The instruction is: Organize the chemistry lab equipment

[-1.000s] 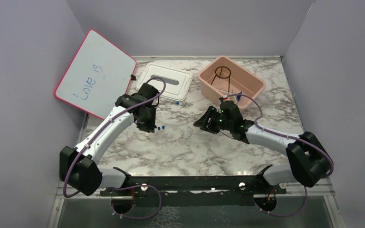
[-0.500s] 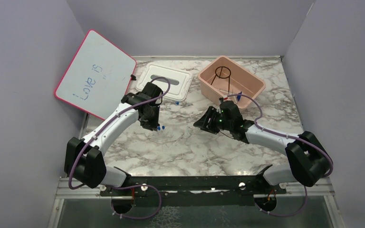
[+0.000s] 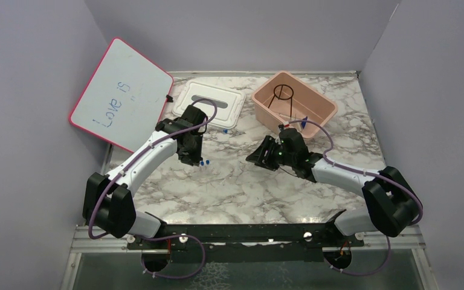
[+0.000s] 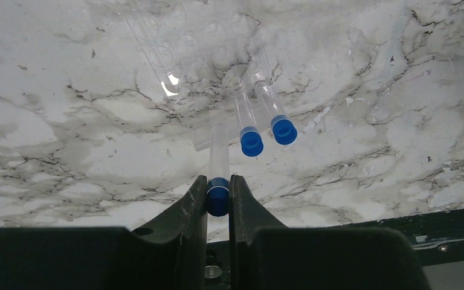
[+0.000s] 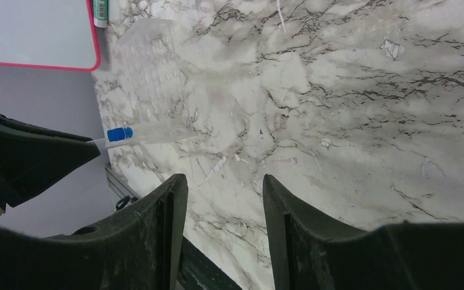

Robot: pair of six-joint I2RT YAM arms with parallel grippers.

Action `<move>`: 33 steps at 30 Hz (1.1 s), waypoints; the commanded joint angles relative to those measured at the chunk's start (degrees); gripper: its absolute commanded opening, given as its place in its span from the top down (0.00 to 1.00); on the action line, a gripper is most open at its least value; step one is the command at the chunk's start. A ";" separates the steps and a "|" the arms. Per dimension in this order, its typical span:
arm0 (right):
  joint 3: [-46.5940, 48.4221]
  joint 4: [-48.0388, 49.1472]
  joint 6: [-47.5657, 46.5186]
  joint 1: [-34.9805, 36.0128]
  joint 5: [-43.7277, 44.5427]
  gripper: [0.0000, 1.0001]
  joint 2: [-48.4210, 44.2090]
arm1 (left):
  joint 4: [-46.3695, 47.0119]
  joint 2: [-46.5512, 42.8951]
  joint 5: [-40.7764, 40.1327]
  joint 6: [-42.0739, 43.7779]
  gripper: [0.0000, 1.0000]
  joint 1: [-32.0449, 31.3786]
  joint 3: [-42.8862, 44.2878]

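Left wrist view: the left jaws are clenched on the blue cap (image 4: 218,194) of a clear glass tube (image 4: 219,151). The tube's long axis runs straight away from the jaws, its far end at the near edge of a clear rack (image 4: 181,54) on the marble worktop (image 4: 368,121). Two capped tubes (image 4: 246,118) sit tilted in the rack, just to its right. The left arm (image 3: 151,151) is the nearer one; the right jaws hang released and empty, well apart. Against a second ago, the left arm has swung slightly right and farther out, while the right arm is unchanged.
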 commanded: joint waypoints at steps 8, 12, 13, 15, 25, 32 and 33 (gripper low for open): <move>-0.76 0.71 0.25 -0.21 -0.94 0.48 0.20 | 1.85 0.64 -0.99 0.42 0.84 -0.18 -1.97; -0.90 0.71 0.24 -0.15 -0.87 0.48 0.18 | 2.43 0.31 -1.69 -0.01 0.84 -0.18 -2.02; -0.91 0.77 0.24 -0.17 -0.87 0.48 0.21 | 2.46 0.18 -1.93 -0.22 0.85 -0.18 -2.02; -0.94 0.77 0.24 -0.21 -0.96 0.48 0.17 | 2.79 -0.14 -2.19 -0.47 0.86 -0.18 -2.10; -1.16 1.04 0.25 -0.21 -1.12 0.48 0.17 | 2.68 -0.43 -1.60 -0.73 0.69 -0.18 -1.79; -0.91 0.80 -0.21 -0.21 -0.81 0.48 0.09 | 2.39 -1.81 -2.28 -1.38 0.63 -0.13 -0.08; -0.73 0.61 -0.55 -0.15 -0.66 0.48 0.20 | 2.33 -2.03 -2.65 -1.41 0.63 -0.15 0.06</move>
